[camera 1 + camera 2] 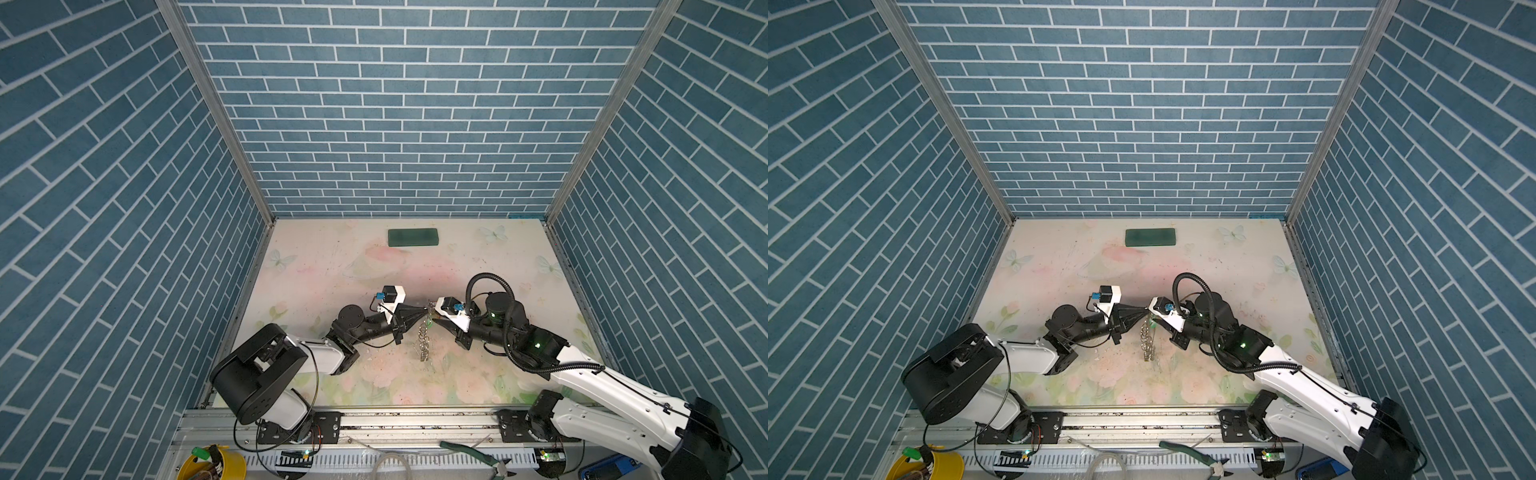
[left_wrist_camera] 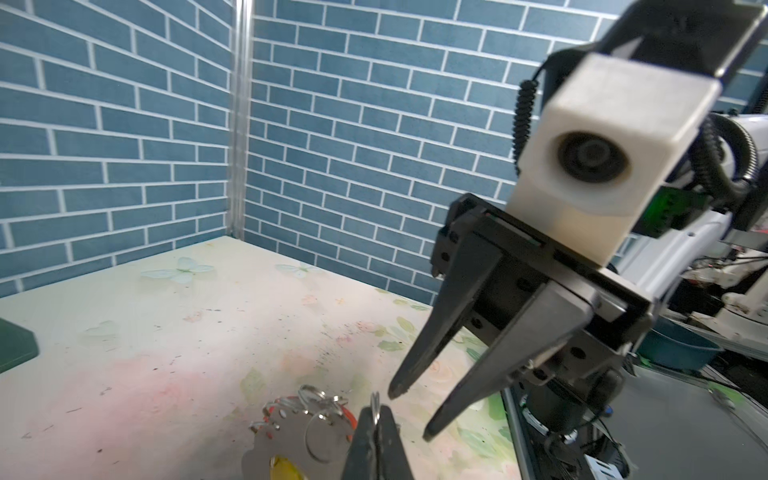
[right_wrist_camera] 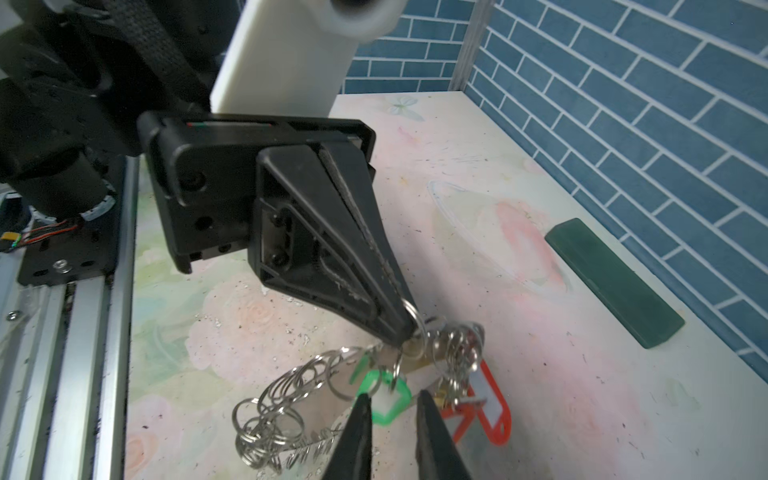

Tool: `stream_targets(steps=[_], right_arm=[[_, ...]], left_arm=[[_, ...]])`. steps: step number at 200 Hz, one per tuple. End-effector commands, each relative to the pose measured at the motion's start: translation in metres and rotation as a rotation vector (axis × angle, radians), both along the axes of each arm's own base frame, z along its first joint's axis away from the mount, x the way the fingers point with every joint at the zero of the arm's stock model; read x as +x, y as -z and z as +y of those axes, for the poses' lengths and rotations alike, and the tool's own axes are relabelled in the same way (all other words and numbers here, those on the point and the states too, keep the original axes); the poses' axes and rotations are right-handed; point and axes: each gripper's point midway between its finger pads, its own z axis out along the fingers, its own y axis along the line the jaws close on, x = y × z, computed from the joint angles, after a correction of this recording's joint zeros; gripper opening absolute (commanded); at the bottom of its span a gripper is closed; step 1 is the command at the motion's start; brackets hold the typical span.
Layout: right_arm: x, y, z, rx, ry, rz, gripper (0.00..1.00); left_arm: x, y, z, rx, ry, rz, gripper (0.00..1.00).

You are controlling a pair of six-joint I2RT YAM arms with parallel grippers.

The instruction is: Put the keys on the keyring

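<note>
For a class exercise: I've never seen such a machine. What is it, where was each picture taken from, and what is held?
Two robot arms, each ending in a two-fingered gripper, work over a flower-printed table. Two pictures look down from above; two come from cameras on the wrists. The left gripper is shut on a small silver split ring of the dark grey keyring. The right gripper is open near a silver key with a green plastic tag. A dark green rectangular block lies at the back.

Bright, even light; close parts blurred, perhaps from motion.
</note>
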Motion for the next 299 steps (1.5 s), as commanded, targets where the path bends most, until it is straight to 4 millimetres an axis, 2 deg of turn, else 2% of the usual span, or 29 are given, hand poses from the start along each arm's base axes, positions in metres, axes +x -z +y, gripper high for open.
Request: stream_targets(steps=[1, 33, 55, 87, 116, 155, 211, 276, 299], right_arm=[[0.012, 0.003, -0.01, 0.067, 0.13, 0.02, 0.25], [0.017, 0.023, -0.018, 0.097, 0.208, 0.08, 0.27], [0.022, 0.035, -0.024, 0.102, 0.271, 0.12, 0.28], [0.033, 0.055, -0.037, 0.1, 0.38, 0.19, 0.36], [0.042, 0.068, -0.047, 0.122, 0.46, 0.254, 0.43], [0.049, 0.08, -0.045, 0.11, 0.488, 0.311, 0.45], [0.058, 0.087, -0.032, 0.07, 0.488, 0.37, 0.45], [0.061, 0.104, -0.007, 0.067, 0.461, 0.526, 0.45], [0.063, 0.108, -0.008, 0.04, 0.48, 0.532, 0.46]], left_arm=[[0.001, -0.017, 0.0, -0.046, -0.005, -0.047, 0.0], [-0.014, -0.017, -0.004, -0.031, 0.088, -0.09, 0.0], [-0.013, -0.012, -0.003, -0.008, 0.133, -0.077, 0.0], [-0.02, -0.007, -0.009, 0.032, 0.238, -0.043, 0.0], [-0.01, 0.006, -0.007, 0.073, 0.2, 0.014, 0.0], [0.013, 0.05, 0.005, 0.196, 0.042, 0.13, 0.0], [0.029, 0.079, 0.041, 0.224, -0.122, 0.206, 0.0], [0.028, 0.107, 0.079, 0.261, -0.257, 0.306, 0.0], [0.029, 0.121, 0.088, 0.294, -0.31, 0.363, 0.0]])
